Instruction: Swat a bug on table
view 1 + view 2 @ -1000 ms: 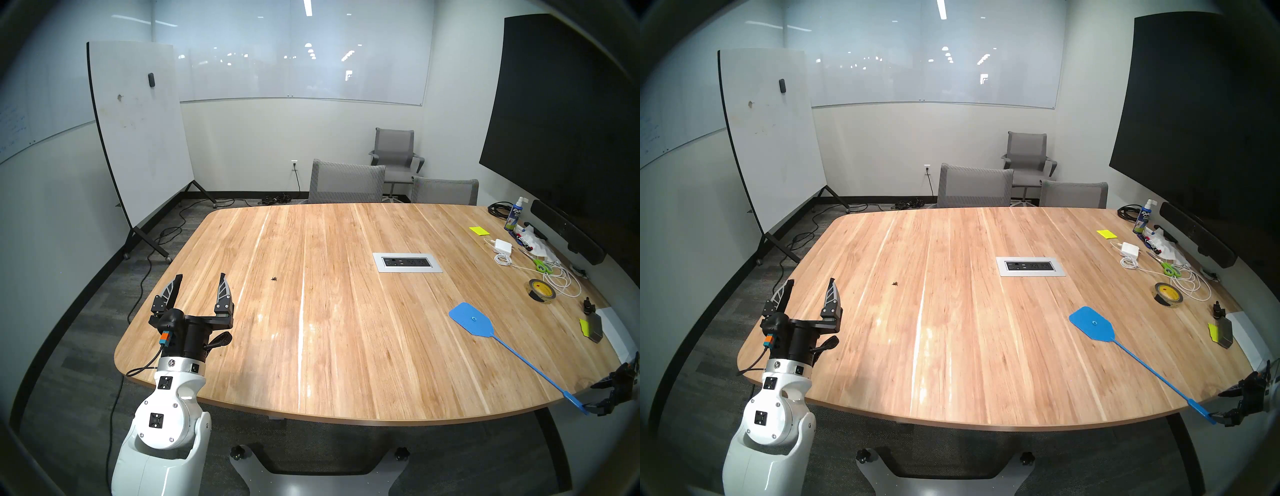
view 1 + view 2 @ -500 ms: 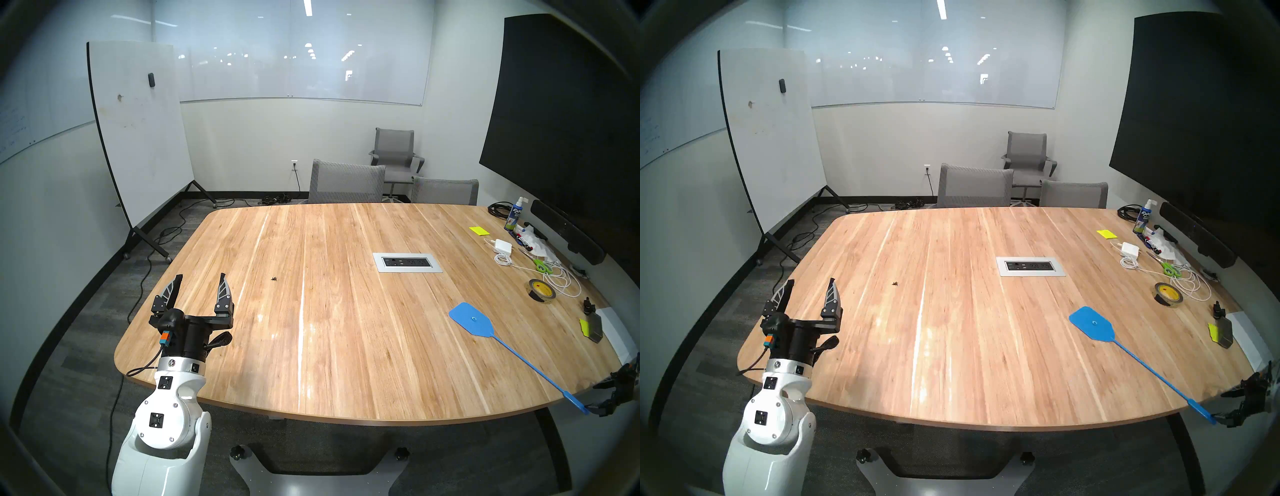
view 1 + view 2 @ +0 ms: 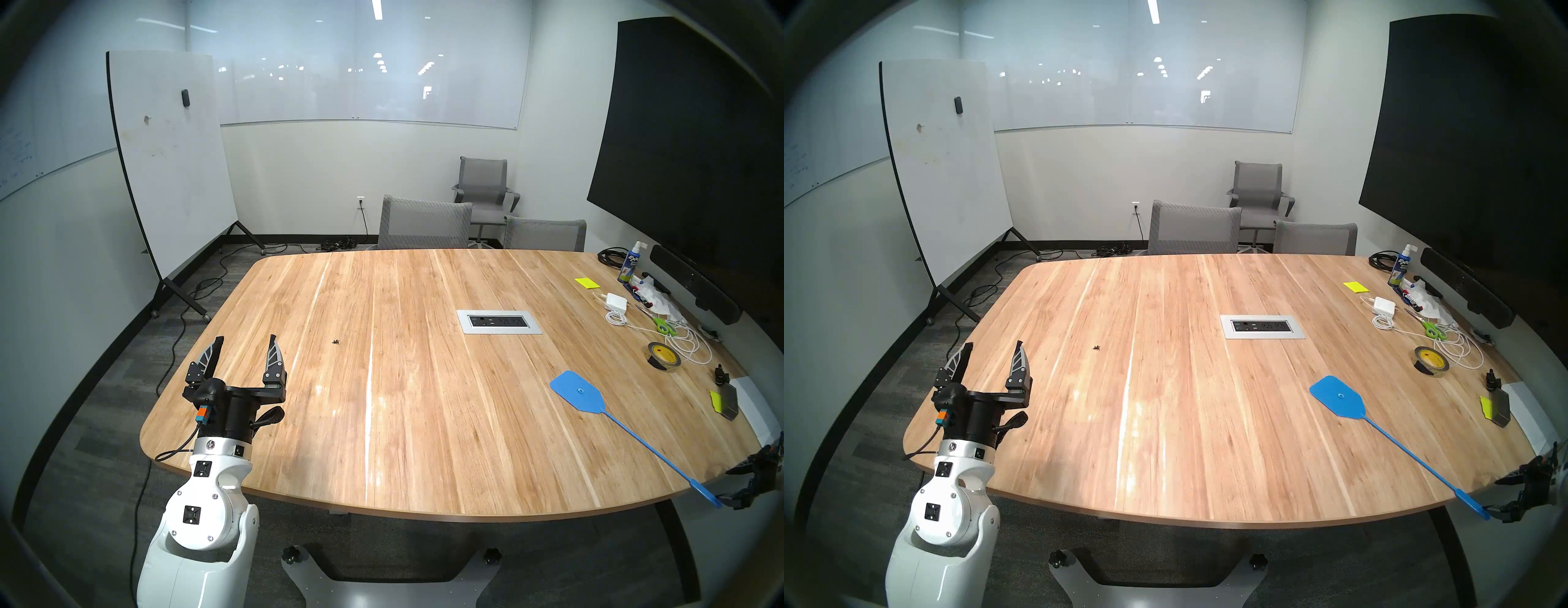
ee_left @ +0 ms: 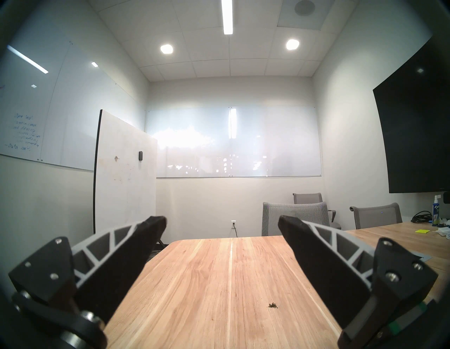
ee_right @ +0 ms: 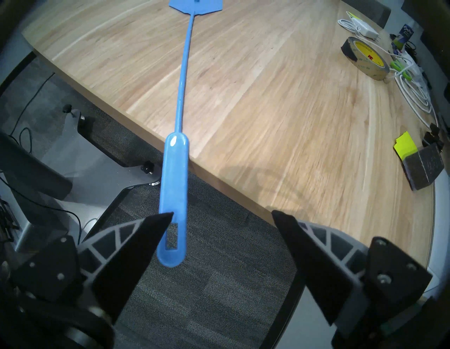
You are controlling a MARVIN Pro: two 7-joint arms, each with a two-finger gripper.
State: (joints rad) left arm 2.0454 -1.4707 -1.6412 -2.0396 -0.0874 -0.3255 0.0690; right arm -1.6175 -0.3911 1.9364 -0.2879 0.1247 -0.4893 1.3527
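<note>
The bug (image 3: 336,341) is a tiny dark speck on the wood table (image 3: 424,424), left of centre; it also shows in the left wrist view (image 4: 272,305) and the head right view (image 3: 1096,348). My left gripper (image 3: 246,338) is open and empty above the table's near left corner, with the bug ahead and to its right. A blue fly swatter (image 3: 577,392) lies flat at the near right, its handle (image 5: 174,190) sticking out past the table edge. My right gripper (image 5: 222,214) is open, and the handle end lies between its fingers, close against one finger (image 5: 155,224).
A silver power panel (image 3: 499,322) sits mid-table. A tape roll (image 3: 664,357), green scissors (image 3: 664,326), white charger with cable (image 3: 617,302), sticky notes (image 3: 586,282), spray bottle (image 3: 632,265) and a dark block (image 3: 729,403) crowd the right edge. Grey chairs (image 3: 424,223) stand behind.
My right gripper has stayed still at the swatter's handle end. The swatter, the bug and my left arm have not moved.
</note>
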